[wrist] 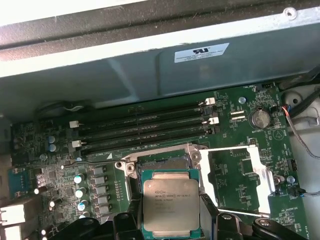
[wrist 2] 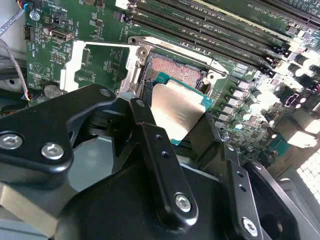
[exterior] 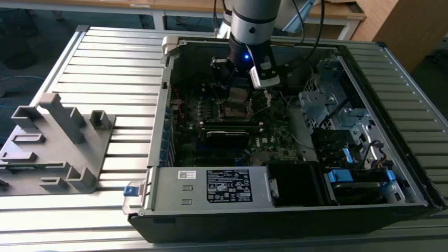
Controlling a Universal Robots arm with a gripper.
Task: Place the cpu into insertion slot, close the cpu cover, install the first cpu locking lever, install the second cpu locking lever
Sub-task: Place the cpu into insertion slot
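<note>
My gripper [exterior: 240, 90] hangs inside the open computer case, low over the green motherboard [exterior: 273, 142]. Its two black fingers [wrist 2: 152, 150] are shut on the edges of the cpu [wrist 2: 177, 112], a flat square chip with a dull metallic top. The cpu [wrist: 170, 205] is tilted slightly just above the insertion slot [wrist: 162, 162], overlapping one side of it; I cannot tell whether it touches. The slot's contact field [wrist 2: 175, 70] shows beyond the chip. The cpu cover [wrist: 242, 177], a silvery windowed frame, lies swung open flat beside the slot [wrist 2: 75, 62].
Long black memory slots [wrist: 145, 130] run beside the socket. A black card [exterior: 227, 137] crosses the board nearer the case front. Metal case walls [exterior: 162, 105] surround the board, with a drive cage [exterior: 329, 105] at the exterior view's right. A grey fixture [exterior: 52, 142] stands outside.
</note>
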